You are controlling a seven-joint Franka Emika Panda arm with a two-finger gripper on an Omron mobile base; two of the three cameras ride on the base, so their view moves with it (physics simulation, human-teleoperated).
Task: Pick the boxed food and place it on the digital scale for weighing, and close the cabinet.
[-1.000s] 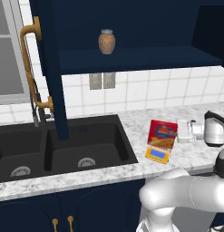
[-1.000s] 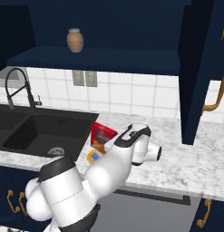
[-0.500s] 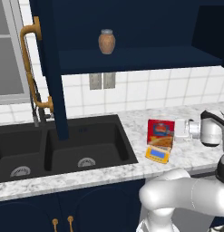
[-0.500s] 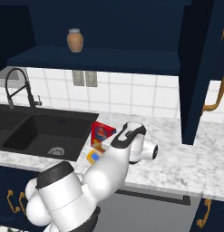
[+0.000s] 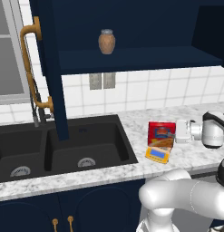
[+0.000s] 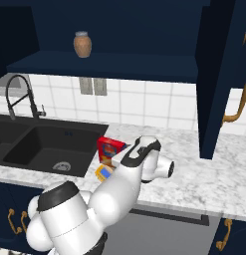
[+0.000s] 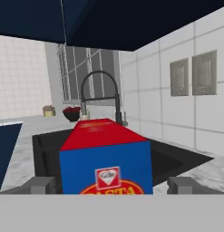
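Observation:
The red boxed food [image 5: 161, 134] stands upright on the marble counter, directly behind or on the back of the yellow digital scale [image 5: 158, 155]; which of the two I cannot tell. My gripper [image 5: 178, 132] reaches in level from the right, close to the box's side. In the hand view the box [image 7: 106, 163] sits between my open fingers [image 7: 38, 185], with a gap on each side. The navy wall cabinet is open, with one door [image 5: 49, 68] swung out at the left and the other door [image 6: 219, 74] at the right.
A brown round jar [image 5: 106, 41] sits on the cabinet shelf. A black double sink [image 5: 63, 149] with a black faucet [image 6: 17, 94] lies left of the box. Grey wall outlets [image 5: 102, 81] are set in the tiled backsplash. My white arm [image 6: 119, 184] crosses the counter's front edge.
My gripper was already at the box earlier and now straddles it. The box has shifted and turned slightly; the scale and cabinet doors have not moved.

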